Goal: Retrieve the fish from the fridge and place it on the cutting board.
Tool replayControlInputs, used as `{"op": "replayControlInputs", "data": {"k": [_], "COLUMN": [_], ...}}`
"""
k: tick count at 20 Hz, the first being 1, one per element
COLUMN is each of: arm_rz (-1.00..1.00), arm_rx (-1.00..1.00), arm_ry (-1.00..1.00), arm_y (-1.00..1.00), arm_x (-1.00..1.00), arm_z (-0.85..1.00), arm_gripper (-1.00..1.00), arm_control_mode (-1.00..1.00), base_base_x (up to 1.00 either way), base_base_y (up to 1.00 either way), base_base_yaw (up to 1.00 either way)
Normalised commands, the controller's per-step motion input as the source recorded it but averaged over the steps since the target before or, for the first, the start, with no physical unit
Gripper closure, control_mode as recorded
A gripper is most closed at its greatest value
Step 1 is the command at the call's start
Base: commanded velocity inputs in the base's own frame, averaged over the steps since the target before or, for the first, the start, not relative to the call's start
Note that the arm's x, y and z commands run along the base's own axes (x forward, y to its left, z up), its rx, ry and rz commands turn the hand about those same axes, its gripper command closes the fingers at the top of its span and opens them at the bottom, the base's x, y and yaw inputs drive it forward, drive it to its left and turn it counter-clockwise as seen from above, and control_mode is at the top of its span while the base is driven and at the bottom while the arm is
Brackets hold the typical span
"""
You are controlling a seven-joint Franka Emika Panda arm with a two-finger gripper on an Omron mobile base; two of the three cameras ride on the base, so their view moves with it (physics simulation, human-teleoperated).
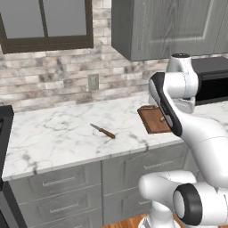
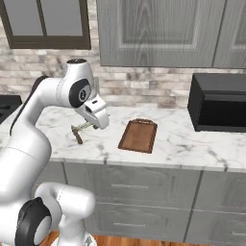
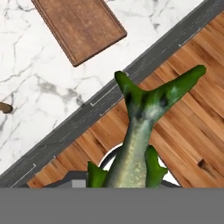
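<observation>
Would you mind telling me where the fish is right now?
In the hand view the fish hangs in the shut gripper, tail outward, above the wooden floor just off the counter edge, short of the cutting board.

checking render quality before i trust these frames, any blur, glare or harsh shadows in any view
Left base view: soft, slightly blurry render, even light, the knife casts barely any shadow on the marble counter. Right base view: same flat light, no glare on the cutting board. Hand view: the fish looms large and stretched close to the lens, its edges soft.
</observation>
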Motion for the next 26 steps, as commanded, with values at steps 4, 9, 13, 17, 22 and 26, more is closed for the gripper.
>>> {"op": "replayControlInputs", "data": {"k": [4, 9, 13, 17, 22, 26], "arm_rz": [0.02, 0.00, 0.03, 0.01, 0.00, 0.00], "arm_rx": [0.00, 0.00, 0.01, 0.01, 0.00, 0.00], "arm_ry": [0.00, 0.11, 0.02, 0.11, 0.01, 0.01], "arm_y": [-0.15, -0.70, -0.67, -0.57, -0.14, -0.01], "arm_x": [0.29, 0.83, 0.91, 1.00, 0.90, 0.66], "arm_z": [-0.20, -0.70, -0.55, -0.54, -0.48, -0.49], "arm_gripper": [1.00, 1.00, 1.00, 1.00, 1.00, 1.00], "arm_control_mode": [-1.00, -1.00, -1.00, -1.00, -1.00, -1.00], "base_base_x": [0.00, 0.00, 0.00, 0.00, 0.00, 0.00], "base_base_y": [0.00, 0.00, 0.00, 0.00, 0.00, 0.00], "base_base_yaw": [0.00, 0.00, 0.00, 0.00, 0.00, 0.00]}}
